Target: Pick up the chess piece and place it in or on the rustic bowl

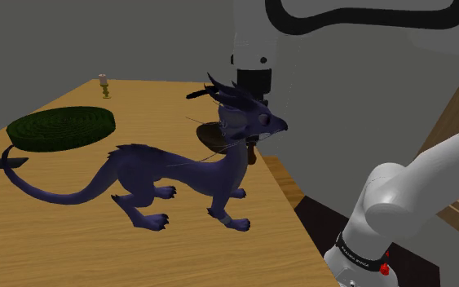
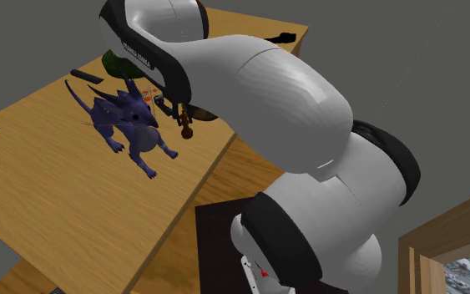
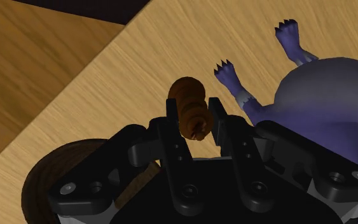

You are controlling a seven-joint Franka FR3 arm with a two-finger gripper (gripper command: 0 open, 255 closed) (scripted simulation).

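On a wooden table (image 1: 72, 236), the white arm (image 2: 258, 92) reaches down beside a purple dragon figure (image 1: 178, 175) and a flat green disc (image 1: 60, 126); beside the dark brown bowl (image 3: 41, 184), its black gripper (image 3: 193, 107) pinches the brown chess piece (image 3: 190, 111) between both fingers, close to the dragon's front paws and the table's edge

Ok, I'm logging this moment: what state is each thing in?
chess piece: clasped in the hand.
hand: shut on the chess piece.
rustic bowl: upright on the table, piece not yet in it.
dragon figure: standing on its four feet.
green mat: lying flat.
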